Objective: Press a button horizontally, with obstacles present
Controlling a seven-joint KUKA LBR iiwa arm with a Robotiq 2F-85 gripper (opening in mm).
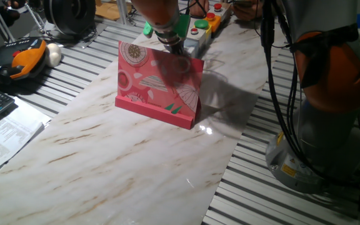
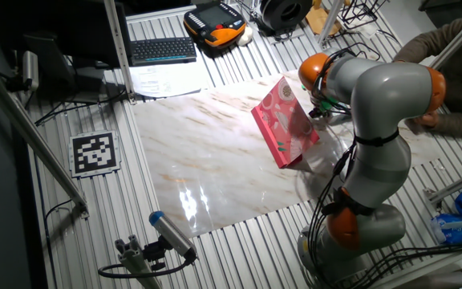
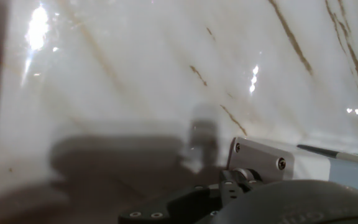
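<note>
Marble-patterned white tabletop lies nearest me, broad and bare in front. On it stands the upright pink-red rectangular card board with umbrella and flower prints, on its pink base strip. Just behind its top edge hangs the gripper, blurred; whether its fingers are apart or holding anything, I cannot tell. Beyond sits the grey button box with red and green buttons at the table's far edge. Risk, I'd judge: a low sweep would clip the board and topple it (it looks light). Open room lies above and right of the board.
</note>
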